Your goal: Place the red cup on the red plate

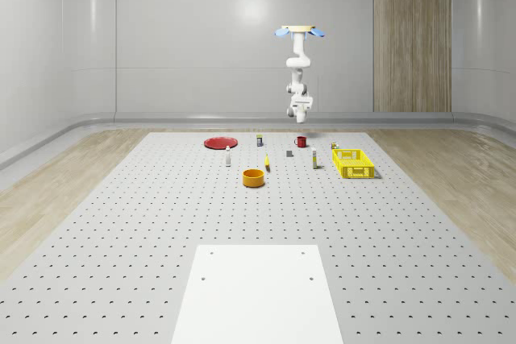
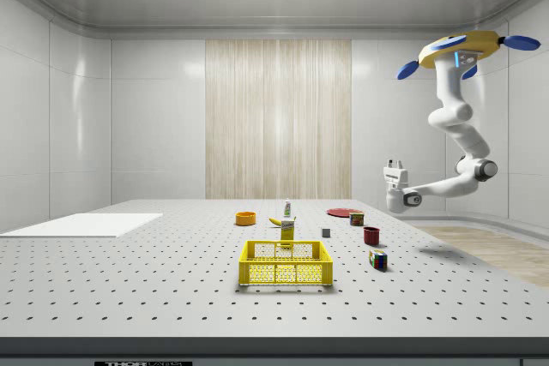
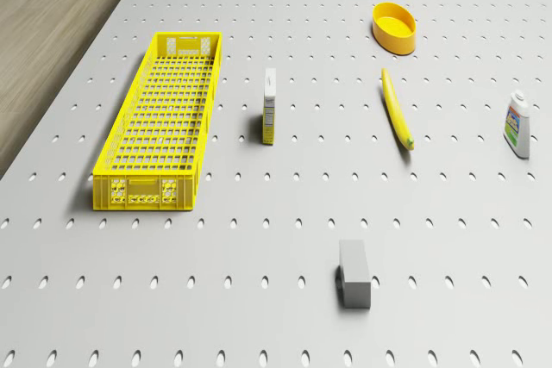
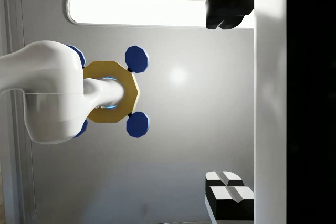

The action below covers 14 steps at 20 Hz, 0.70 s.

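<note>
Right now your drone [image 2: 467, 47] hovers high in the air past the table's far edge in the whole-scene view, at the side view's right, with the arm [image 2: 459, 139] folded down beneath it. Your gripper [image 2: 395, 163] hangs well above the table [image 1: 121, 223], its fingers pointing up toward the ceiling and set apart, holding nothing; in the wrist view you see the 2 fingertips [image 4: 226, 11] spread wide with the drone's underside between them and the ceiling light behind. You find the red cup [image 1: 301, 142] standing upright on the table, below the gripper and well apart from it. Your red plate [image 1: 218, 143] lies flat toward the whole-scene view's left of the cup, well apart from it, with a small carton [image 1: 260, 141] standing between them.
</note>
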Available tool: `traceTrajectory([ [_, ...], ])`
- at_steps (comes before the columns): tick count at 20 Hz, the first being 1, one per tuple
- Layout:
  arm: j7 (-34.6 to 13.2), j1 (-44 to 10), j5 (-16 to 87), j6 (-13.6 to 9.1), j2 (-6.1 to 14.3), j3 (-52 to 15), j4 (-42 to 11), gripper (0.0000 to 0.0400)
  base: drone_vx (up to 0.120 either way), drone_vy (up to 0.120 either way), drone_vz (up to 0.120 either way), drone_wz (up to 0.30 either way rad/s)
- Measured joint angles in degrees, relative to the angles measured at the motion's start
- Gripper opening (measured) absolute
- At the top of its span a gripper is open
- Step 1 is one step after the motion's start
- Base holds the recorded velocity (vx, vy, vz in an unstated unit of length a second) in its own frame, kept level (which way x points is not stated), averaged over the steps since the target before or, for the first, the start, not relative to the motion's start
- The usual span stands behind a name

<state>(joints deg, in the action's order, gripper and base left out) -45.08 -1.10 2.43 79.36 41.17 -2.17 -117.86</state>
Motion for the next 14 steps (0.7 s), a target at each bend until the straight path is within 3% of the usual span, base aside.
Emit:
traceTrajectory([
  [8, -1.00, -1.65, 7.51, 0.46, 0.40, -5.33, -0.88, 0.0400, 0.120, 0.000, 0.000, 0.000],
  [14, -3.52, -5.44, 24.25, 1.27, 1.48, -16.96, -5.08, 0.0400, 0.100, 0.000, -0.087, 0.000],
])
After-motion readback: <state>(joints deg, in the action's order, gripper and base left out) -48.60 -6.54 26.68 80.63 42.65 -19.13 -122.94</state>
